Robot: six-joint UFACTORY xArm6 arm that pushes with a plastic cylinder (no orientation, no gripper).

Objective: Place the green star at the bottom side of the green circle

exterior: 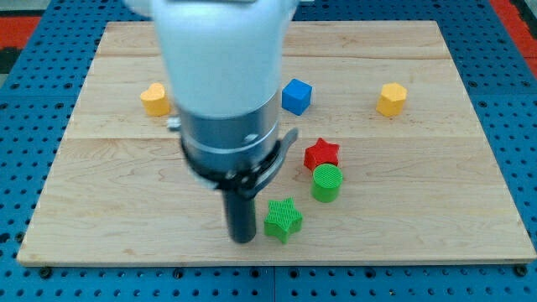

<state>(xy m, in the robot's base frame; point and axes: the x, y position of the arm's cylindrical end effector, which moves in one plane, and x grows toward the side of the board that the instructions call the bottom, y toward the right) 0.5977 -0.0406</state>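
The green star [284, 219] lies on the wooden board [419, 168] near the view's bottom, just below and left of the green circle [326, 182]. The two are close but apart. A red star [321, 154] touches the green circle's top edge. My tip [242, 238] rests on the board right beside the green star's left side, touching or nearly touching it. The arm's white and grey body hides the board above the tip.
A blue cube [296, 96] sits above the red star. A yellow block [154, 98] is at the view's left, partly beside the arm. A yellow hexagon block [391, 99] is at the view's right. The board's bottom edge runs just below the tip.
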